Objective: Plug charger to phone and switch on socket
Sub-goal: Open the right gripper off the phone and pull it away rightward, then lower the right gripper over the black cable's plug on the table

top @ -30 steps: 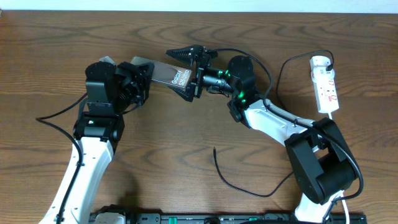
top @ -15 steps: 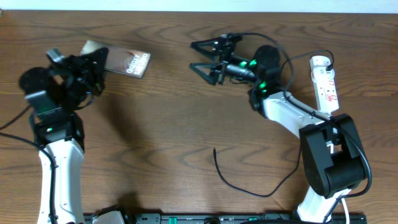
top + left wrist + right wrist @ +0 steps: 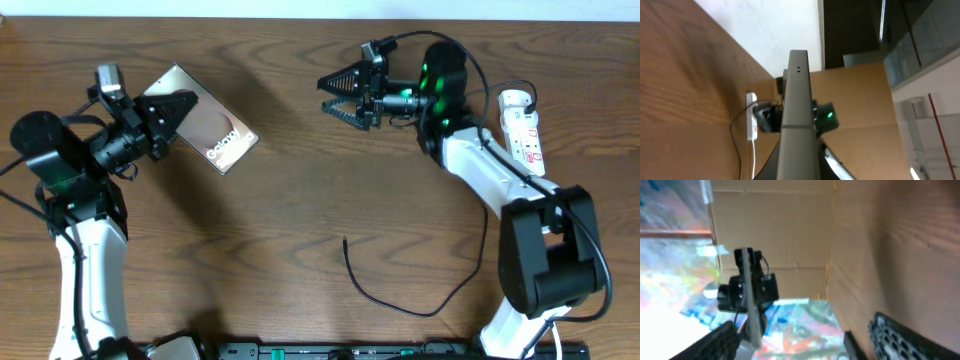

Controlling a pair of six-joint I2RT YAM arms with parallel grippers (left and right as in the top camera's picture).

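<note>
Phone (image 3: 212, 128), glossy brown slab, pinched in left fingers (image 3: 170, 104); right fingers (image 3: 341, 79) splayed wide, empty.

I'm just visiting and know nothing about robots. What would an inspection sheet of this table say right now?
Surface: wooden table, brown grain.
Job's things: phone held at one end by left gripper; charger loose on table, tip unplugged; socket beside the right arm.
Clutter: nothing seen.
Grippers: left gripper shut on phone; right gripper open, empty.
Cables: charger curls toward the right arm's base.
Surroundings: cardboard beyond the table.
</note>
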